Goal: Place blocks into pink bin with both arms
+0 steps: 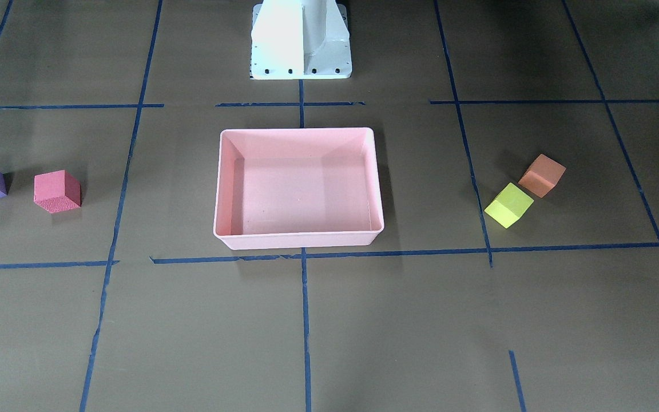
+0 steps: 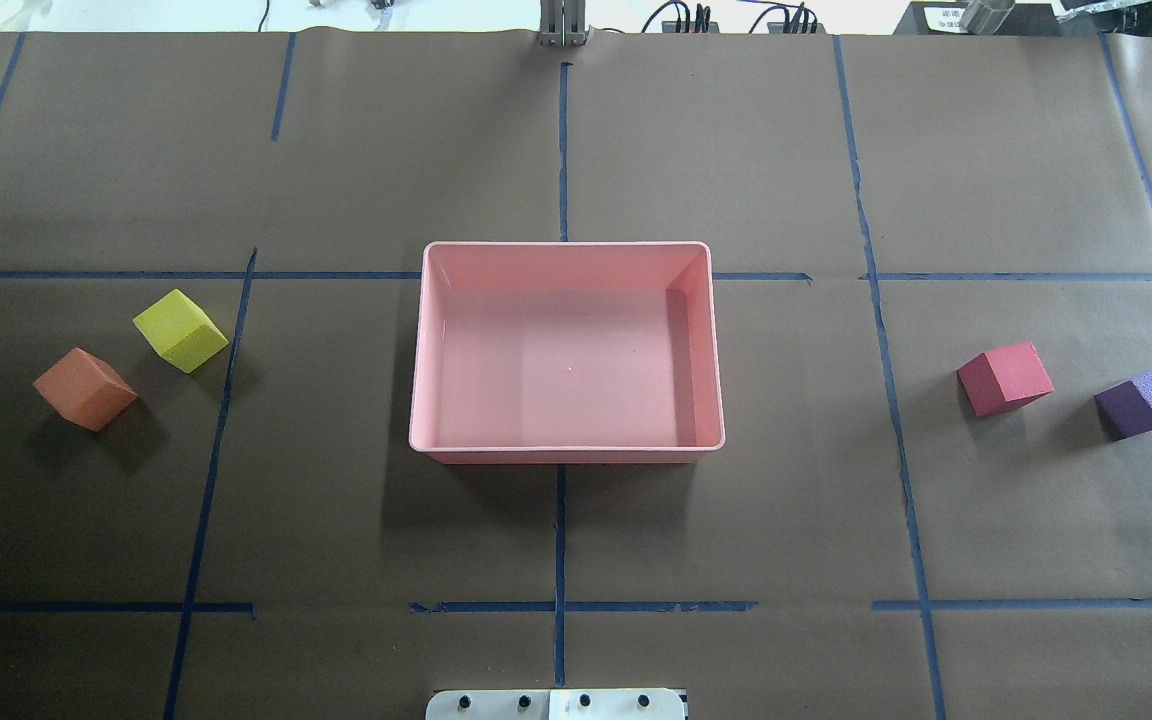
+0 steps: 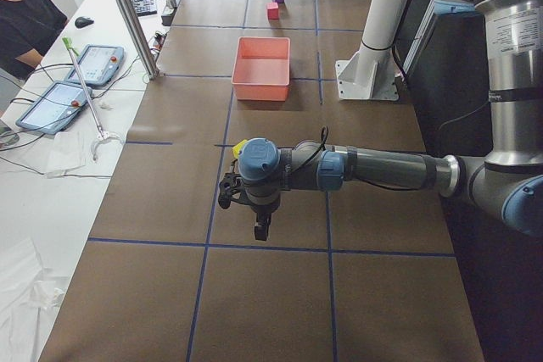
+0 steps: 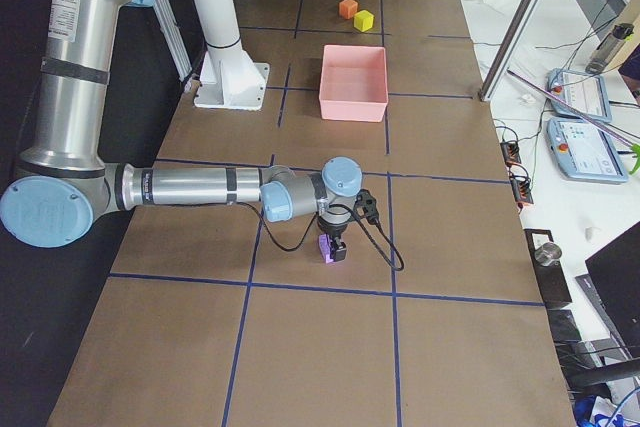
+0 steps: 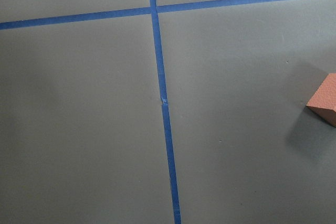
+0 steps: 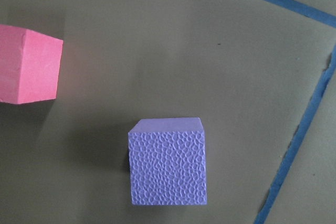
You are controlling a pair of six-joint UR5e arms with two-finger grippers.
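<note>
The right gripper [image 4: 338, 250] hung just over the small purple foam cube [image 6: 168, 169], with the red-pink foam cube [image 6: 29, 66] near it; I could not tell whether its jaws were parted. The left gripper [image 3: 261, 228] hovered near the orange foam cube [image 5: 325, 106] and the yellow-green foam cube [image 3: 240, 147], its grip likewise unclear. The shallow pale-pink plastic bin [image 2: 566, 245] lay between the two grippers, well apart from each.

Picture's edge crops the apparently orange block [image 5: 324, 106].
</note>
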